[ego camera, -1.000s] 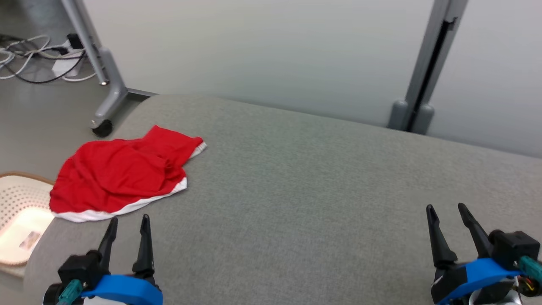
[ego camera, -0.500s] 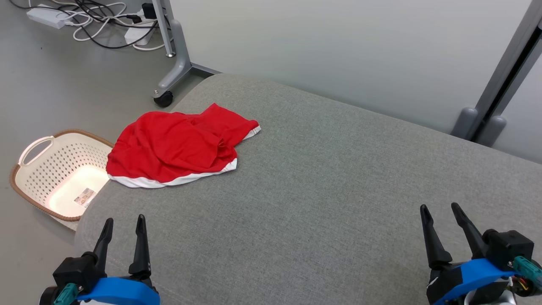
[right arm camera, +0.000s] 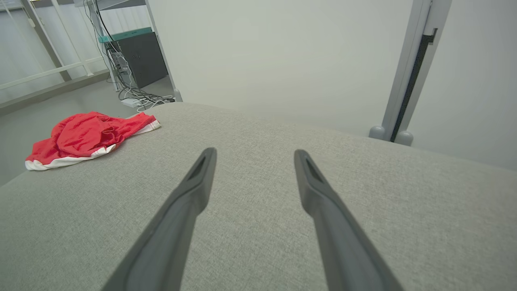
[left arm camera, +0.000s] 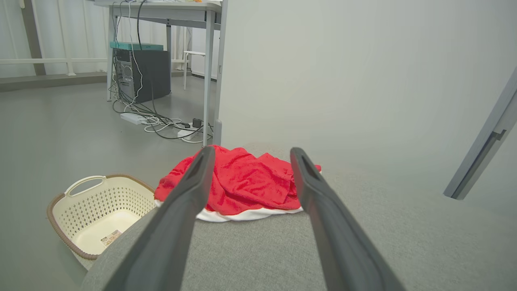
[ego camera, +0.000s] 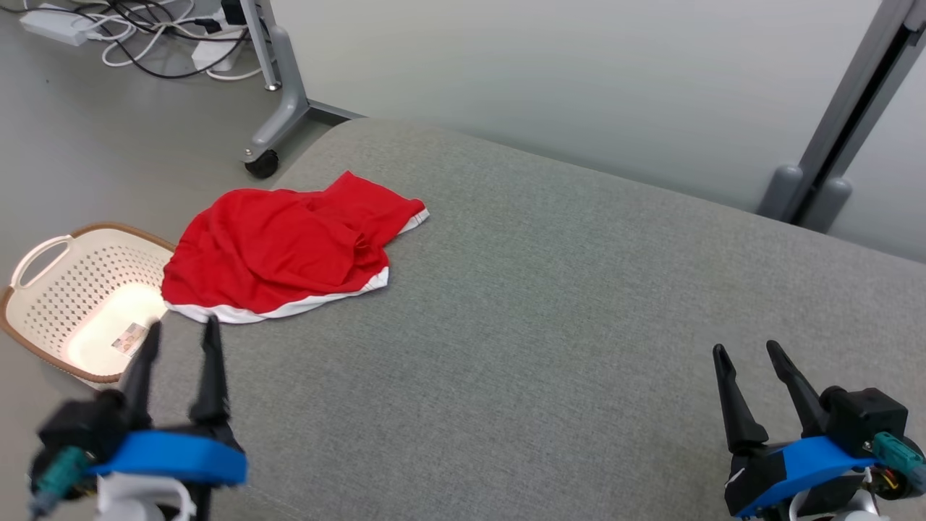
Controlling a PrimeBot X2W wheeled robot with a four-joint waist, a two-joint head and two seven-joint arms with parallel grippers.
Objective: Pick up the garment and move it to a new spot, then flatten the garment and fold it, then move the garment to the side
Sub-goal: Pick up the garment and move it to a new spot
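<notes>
A crumpled red garment (ego camera: 282,250) with a white hem lies near the left end of the grey cushioned surface (ego camera: 550,318). My left gripper (ego camera: 182,327) is open, its tips just short of the garment's white hem, nothing between them. Along the left wrist view the garment (left arm camera: 246,184) sits straight ahead between the two fingers. My right gripper (ego camera: 746,350) stands open and empty at the lower right, far from the cloth. From the right wrist view the garment (right arm camera: 89,135) lies far off to the left.
A cream perforated laundry basket (ego camera: 58,289) stands on the floor beside the surface's left end. A wheeled grey frame leg (ego camera: 278,116) and cables (ego camera: 137,36) lie behind it. A pale partition (ego camera: 579,79) runs along the far edge.
The head camera has swung, shifting the whole picture. My left gripper has risen and moved forward toward the garment's hem. The right gripper has moved too, and the garment lies as before.
</notes>
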